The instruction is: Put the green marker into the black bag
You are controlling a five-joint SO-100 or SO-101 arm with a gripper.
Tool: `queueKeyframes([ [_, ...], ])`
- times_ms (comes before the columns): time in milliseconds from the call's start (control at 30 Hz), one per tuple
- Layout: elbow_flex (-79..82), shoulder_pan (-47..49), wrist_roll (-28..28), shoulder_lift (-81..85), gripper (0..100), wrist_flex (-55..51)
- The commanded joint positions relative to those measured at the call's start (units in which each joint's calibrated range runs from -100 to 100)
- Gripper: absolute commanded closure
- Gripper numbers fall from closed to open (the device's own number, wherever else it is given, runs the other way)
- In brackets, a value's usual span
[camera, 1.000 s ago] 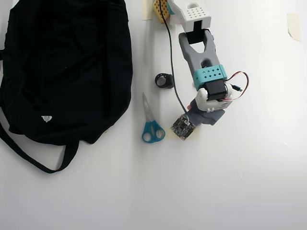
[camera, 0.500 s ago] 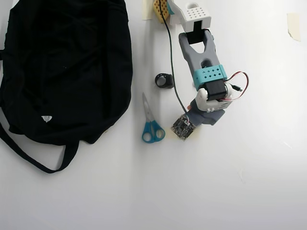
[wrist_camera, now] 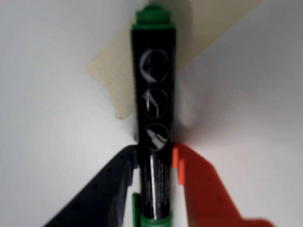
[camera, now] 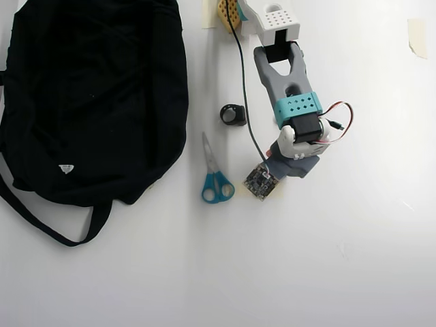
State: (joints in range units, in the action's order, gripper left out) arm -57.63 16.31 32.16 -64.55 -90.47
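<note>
Between the two fingers in the wrist view I see the green marker point(wrist_camera: 154, 137), dark barrel with white round symbols and writing, a green end at the top of the picture and more green at the bottom edge. It lies lengthwise along the gripper point(wrist_camera: 154, 163). The dark finger point(wrist_camera: 102, 194) sits against its left side and the orange finger point(wrist_camera: 201, 189) against its right, so I log the gripper as closed on the marker. The picture is soft; I cannot read the writing. Behind the marker's upper half there is a patch of beige tape point(wrist_camera: 116, 80) on the white table point(wrist_camera: 42, 118).

In the overhead view I cannot see the marker; the arm point(camera: 294, 109) covers that spot, wrist pointing down near the middle of the table, with a small circuit board point(camera: 259, 182) at its lower end.

Blue-handled scissors point(camera: 215, 176) lie just left of the board, apart from it. A small black ring-shaped object point(camera: 233, 114) sits above the scissors. The black bag point(camera: 88, 102) fills the upper left, well apart from the arm, its strap point(camera: 61, 228) looping out below it and a small white logo point(camera: 65, 168) near its lower edge.
</note>
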Motion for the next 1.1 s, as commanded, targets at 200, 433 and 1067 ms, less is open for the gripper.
queueKeyframes([
  [200, -1.49, 1.04, -0.33, 0.73, 98, -0.14],
  [433, -6.70, 1.64, -5.16, 0.73, 98, -0.23],
  [1067, -25.03, 1.71, -17.69, 0.82, 98, -8.76],
])
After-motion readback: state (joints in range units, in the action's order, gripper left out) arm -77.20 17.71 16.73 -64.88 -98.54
